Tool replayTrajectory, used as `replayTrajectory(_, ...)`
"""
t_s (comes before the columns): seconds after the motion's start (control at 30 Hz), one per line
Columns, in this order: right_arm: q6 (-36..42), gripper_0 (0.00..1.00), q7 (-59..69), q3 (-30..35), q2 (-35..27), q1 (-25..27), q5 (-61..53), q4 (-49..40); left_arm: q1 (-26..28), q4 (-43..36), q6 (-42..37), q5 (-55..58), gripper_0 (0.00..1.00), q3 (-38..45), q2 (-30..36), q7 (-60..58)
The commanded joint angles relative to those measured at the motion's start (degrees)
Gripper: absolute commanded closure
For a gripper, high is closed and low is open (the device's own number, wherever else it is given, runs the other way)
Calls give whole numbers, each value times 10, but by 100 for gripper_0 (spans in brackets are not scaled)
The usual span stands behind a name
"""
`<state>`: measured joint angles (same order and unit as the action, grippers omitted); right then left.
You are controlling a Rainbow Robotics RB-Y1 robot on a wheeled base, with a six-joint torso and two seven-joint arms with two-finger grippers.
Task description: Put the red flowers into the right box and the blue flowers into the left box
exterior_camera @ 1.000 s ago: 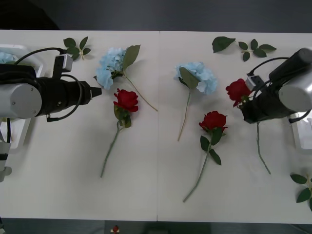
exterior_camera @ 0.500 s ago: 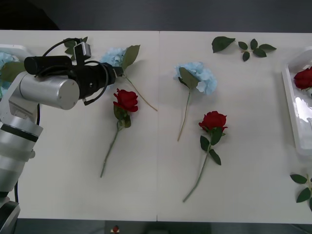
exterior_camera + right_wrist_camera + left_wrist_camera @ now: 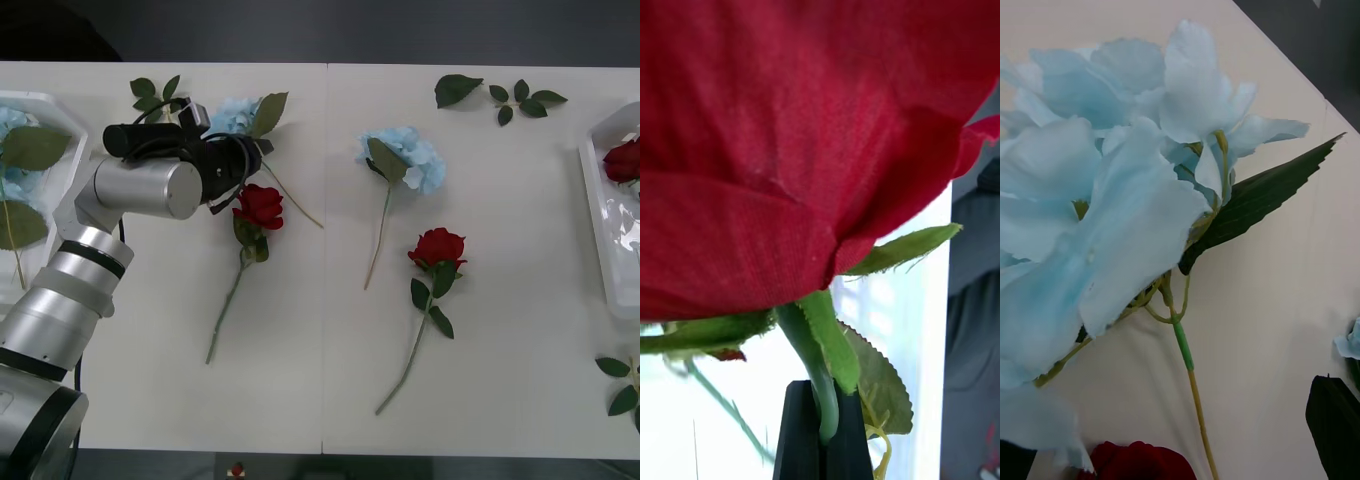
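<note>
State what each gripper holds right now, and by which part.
The right gripper pinches a red rose by its stem just below the bloom. The left gripper is at a blue flower; no hold visible.

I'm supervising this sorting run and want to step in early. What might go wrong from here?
1. The left tool hovers open over a blue flower that lies right beside a red rose. Closing may catch or drag that rose too.
2. The right tool pinches a second rose by its thin stem just under the bloom, at the right box. The heavy head might swing or snag on release.
</note>
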<state>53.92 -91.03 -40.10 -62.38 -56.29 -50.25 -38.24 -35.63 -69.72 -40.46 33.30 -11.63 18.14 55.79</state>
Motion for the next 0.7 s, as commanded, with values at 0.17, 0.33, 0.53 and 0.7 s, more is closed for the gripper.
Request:
replayTrajectory(0.17, -55, 100, -9, 2, 36, -19, 49, 62, -55, 57, 6, -10, 0, 10, -2, -3)
replayTrajectory(0.33, -58, 33, -19, 3, 38, -20, 50, 69, -87, 107, 18, -11, 0, 10, -2, -2)
replayTrajectory(0.53, -55, 10, -33, 4, 38, -20, 30, 68, -125, 160, 39, -10, 0, -3, -2, -3)
replayTrajectory(0.7, -30, 5, -42, 20, 38, -20, -13, 62, -139, 189, 63, -10, 0, -12, -2, -1)
